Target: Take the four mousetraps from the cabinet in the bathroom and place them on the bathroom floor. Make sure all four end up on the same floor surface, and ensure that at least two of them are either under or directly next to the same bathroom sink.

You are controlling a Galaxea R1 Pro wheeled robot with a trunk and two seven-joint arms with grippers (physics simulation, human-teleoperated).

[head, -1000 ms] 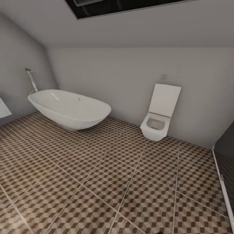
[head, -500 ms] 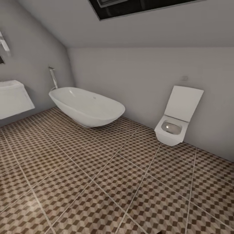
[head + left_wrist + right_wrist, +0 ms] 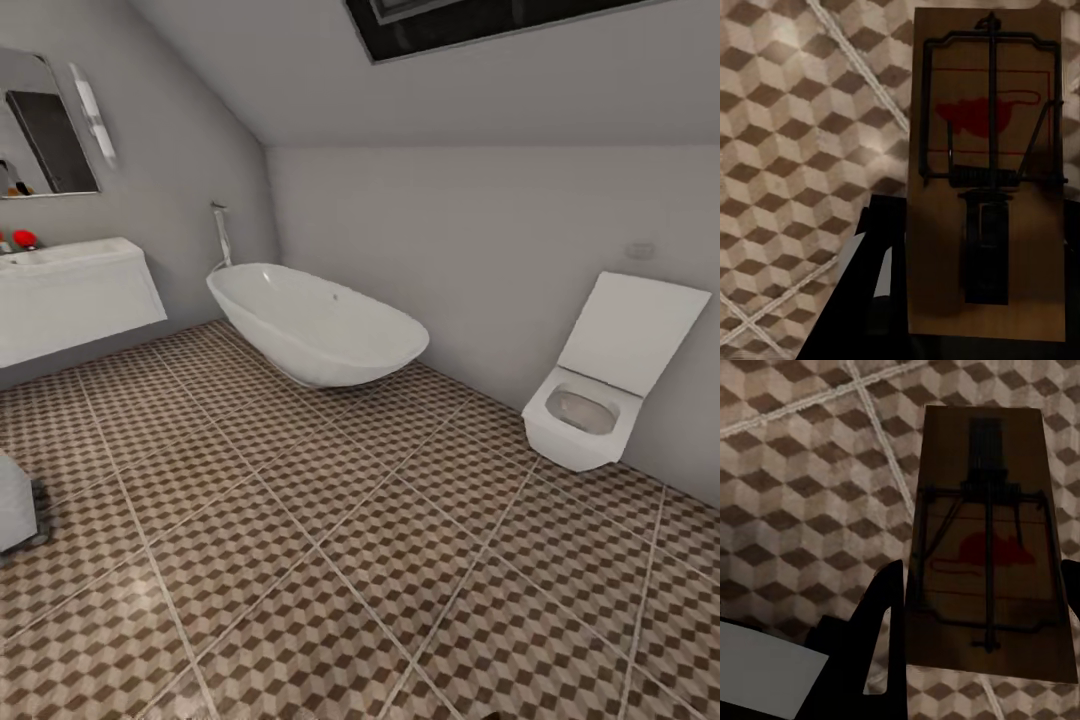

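Each wrist view shows a hand pinching a mousetrap, left hand and right hand, over bathroom floor; head view adds the sink.

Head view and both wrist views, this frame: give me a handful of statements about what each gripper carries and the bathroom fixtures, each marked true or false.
1. The left gripper holds a mousetrap above the tiled bathroom floor. True.
2. The right gripper is empty. False: it holds a second mousetrap.
3. In the head view the bathtub stands between the sink and the toilet. True.
4. The toilet lid is shut. False: it is raised against the wall and the bowl is open.
5. Mousetraps already lie on the floor under the sink. False: none can be seen on the tiles there.
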